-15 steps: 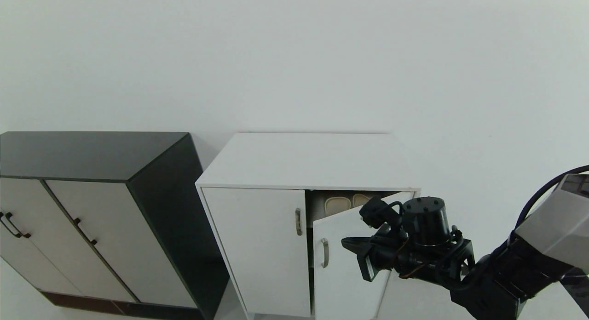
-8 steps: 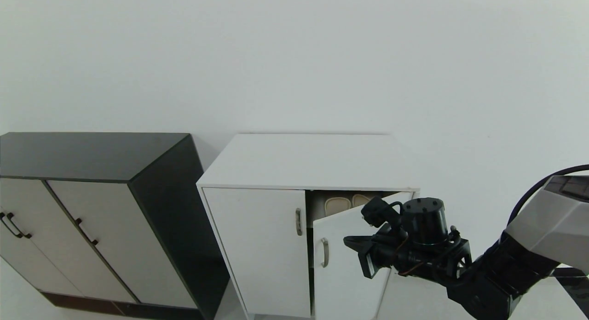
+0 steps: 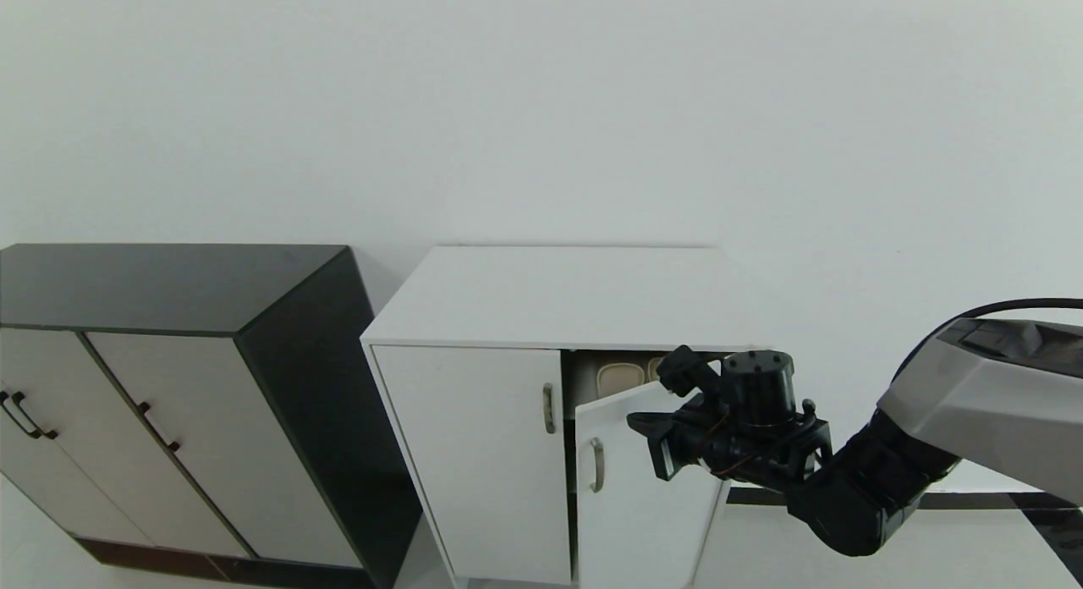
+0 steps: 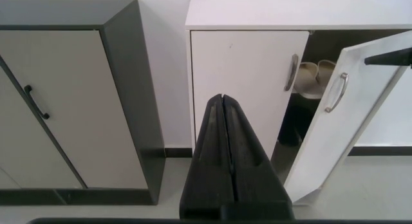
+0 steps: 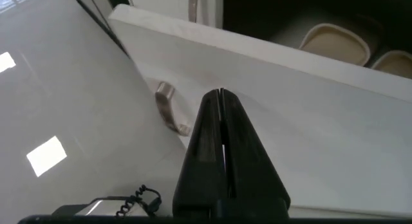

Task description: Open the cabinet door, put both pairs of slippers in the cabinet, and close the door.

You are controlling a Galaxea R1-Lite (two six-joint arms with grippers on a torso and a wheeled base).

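White panels made up the cabinet (image 3: 558, 297) in the head view. Its left door (image 3: 474, 454) was flush, and its right door (image 3: 643, 530) was ajar, hinged at the right with the handle (image 3: 597, 465) on the free left edge. Pale slippers (image 3: 622, 373) sat inside, just behind the door's top edge. The right gripper (image 3: 643, 424), fingers pressed together on nothing, pointed left at the door's outer face near its top. That put this arm plainly the nearer, and the door lay on its far side, so the closing push would go away from the robot.

In the left wrist view the left gripper (image 4: 223, 98) was clenched and empty, well back from the cabinet. The upright door (image 4: 347, 134) stood in front of it, with the slippers (image 4: 315, 73) on a shelf behind.

In the right wrist view the closed tips (image 5: 222, 94) met the door face (image 5: 322, 140) — actual contact I could not confirm. A glossy pale floor (image 5: 58, 89) lay below, and nothing in sight blocked the swing.
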